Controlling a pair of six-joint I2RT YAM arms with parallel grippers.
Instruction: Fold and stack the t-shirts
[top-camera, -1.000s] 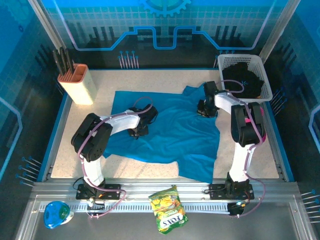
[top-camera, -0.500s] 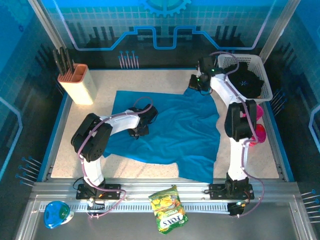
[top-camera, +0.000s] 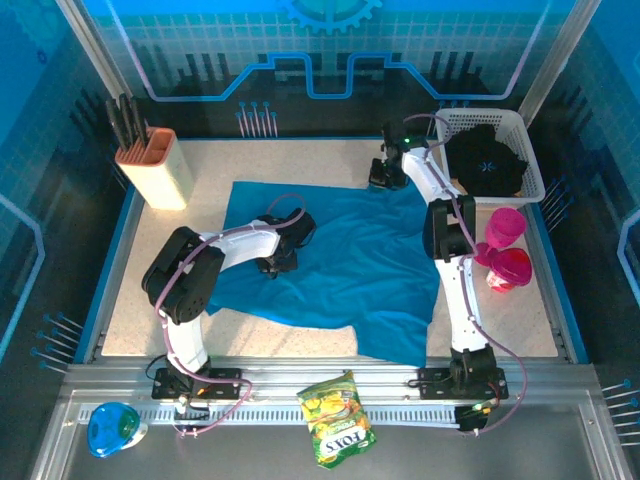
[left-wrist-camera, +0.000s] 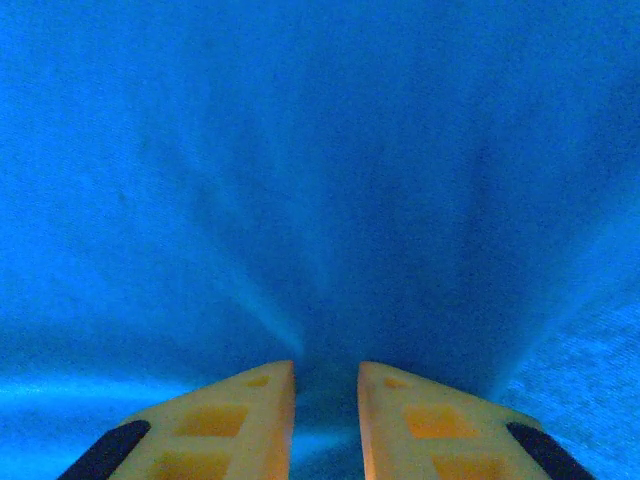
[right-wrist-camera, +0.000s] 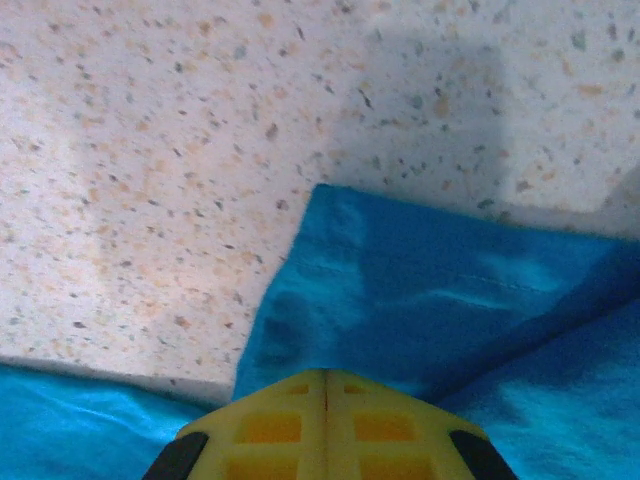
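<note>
Teal shirt (top-camera: 340, 270) lies spread open on the speckled worktop (top-camera: 235, 295), to the left of the white basket (top-camera: 480, 113) and nearer to the arm bases than it. It is mostly flat, with soft wrinkles, and one corner hangs toward the near edge. Black shirt (top-camera: 485, 165) sits crumpled inside the basket and shows a small pale mark.

The left tool (left-wrist-camera: 327, 368) is on the middle-left part of the teal shirt, well apart from the basket. Its fingers are narrow, and the creases of the cloth run together into the small gap between them, but it pinches no fold of the teal shirt.

The right tool (right-wrist-camera: 325, 375) is just left of the basket, at the far corner of the teal shirt. Its fingers are pressed together with no gap, on the edge of a sleeve that lies on the bare worktop.

Two pink cups (top-camera: 505, 225) (top-camera: 510, 268) stand near the basket, on its near side. A knife block (top-camera: 155, 168) stands far to the left of the basket. A snack bag (top-camera: 335, 418) lies on the metal rail between the arm bases, well apart from the basket.
</note>
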